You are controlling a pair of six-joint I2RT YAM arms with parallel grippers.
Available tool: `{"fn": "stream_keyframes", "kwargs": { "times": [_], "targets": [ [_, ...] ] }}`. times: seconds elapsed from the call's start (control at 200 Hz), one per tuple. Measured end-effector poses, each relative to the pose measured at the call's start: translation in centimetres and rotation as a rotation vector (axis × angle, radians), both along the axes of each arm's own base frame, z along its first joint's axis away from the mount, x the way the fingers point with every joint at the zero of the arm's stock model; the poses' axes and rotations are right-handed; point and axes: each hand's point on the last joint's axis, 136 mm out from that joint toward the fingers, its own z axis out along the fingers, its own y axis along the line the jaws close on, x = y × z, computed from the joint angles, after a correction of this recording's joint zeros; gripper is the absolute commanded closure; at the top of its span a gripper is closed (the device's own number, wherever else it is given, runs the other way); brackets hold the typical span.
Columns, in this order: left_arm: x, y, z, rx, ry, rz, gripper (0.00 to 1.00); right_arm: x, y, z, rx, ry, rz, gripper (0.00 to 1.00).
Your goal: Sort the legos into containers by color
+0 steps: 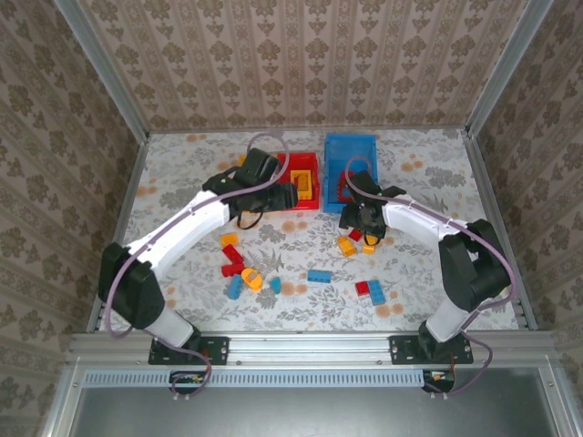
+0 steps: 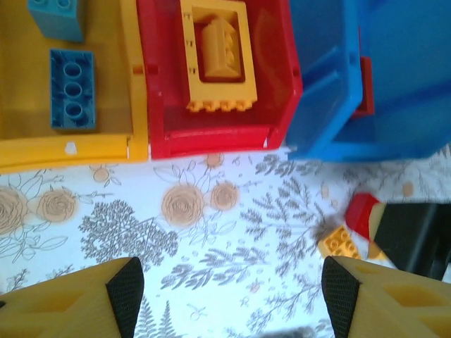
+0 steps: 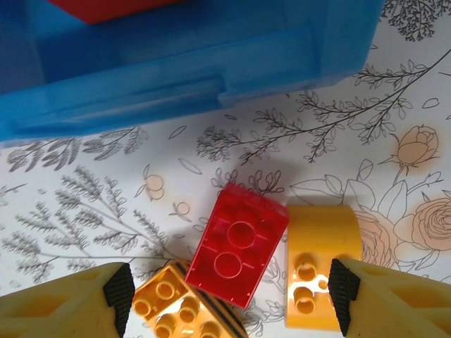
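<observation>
Left gripper [image 2: 232, 299] hung wide open and empty above the flowered table [image 2: 211, 232], its yellow fingers [image 2: 120, 296] well apart, just short of the row of bins. Farthest left in its wrist view stood the yellow bin [image 2: 70, 151], with two blue bricks [image 2: 70, 88] lying inside. The red bin [image 2: 211, 141] stood against its side and held an orange frame [image 2: 215, 60] lying flat. Next came the blue bin [image 2: 331, 105], with a red piece [image 2: 364, 84] showing inside it.

From overhead, loose legos lay on the table between the arms. A mixed cluster [image 1: 239, 269] of orange, red and blue sat to the left, a single blue brick [image 1: 319, 276] lay in the middle, and a red and blue pair [image 1: 370, 291] lay to the right.

The right gripper [image 3: 229, 296] was also wide open, low over the table in front of the blue bin and holding nothing. A red brick [image 3: 236, 246] lay upside down between its fingers, touched by neither pad. An orange brick [image 3: 173, 306] lay against the red one's left side, and a rounded yellow brick [image 3: 313, 264] sat just beside its right.
</observation>
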Motion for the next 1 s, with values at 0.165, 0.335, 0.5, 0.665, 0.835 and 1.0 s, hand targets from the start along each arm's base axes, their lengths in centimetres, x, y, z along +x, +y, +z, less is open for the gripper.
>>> {"fn": "stream_keyframes", "kwargs": {
  "times": [0.165,0.335,0.5,0.665,0.835,1.0],
  "targets": [
    [-1.4,0.9,-0.7,0.012,-0.003,-0.034,0.29,0.5,-0.4,-1.4,-0.019,0.023,-0.014,0.29],
    [-1.6,0.8,-0.2,-0.002,-0.019,-0.046,0.3,0.9,-0.5,-2.8,-0.03,0.036,-0.012,0.35],
    [-1.6,0.7,0.0,-0.011,-0.025,-0.053,0.3,1.8,-0.1,-3.2,-0.029,0.012,0.011,0.49],
    [-1.6,0.8,0.0,-0.009,-0.026,-0.056,0.3,2.0,0.2,-3.3,-0.024,0.006,0.019,0.48],
    [-1.7,0.8,0.1,-0.01,-0.027,-0.056,0.3,1.3,0.7,-3.4,-0.017,0.012,0.009,0.41],
    [-1.7,0.8,0.1,-0.01,-0.028,-0.056,0.3,1.2,1.0,-3.5,-0.003,0.018,0.006,0.58]
  ]
}}
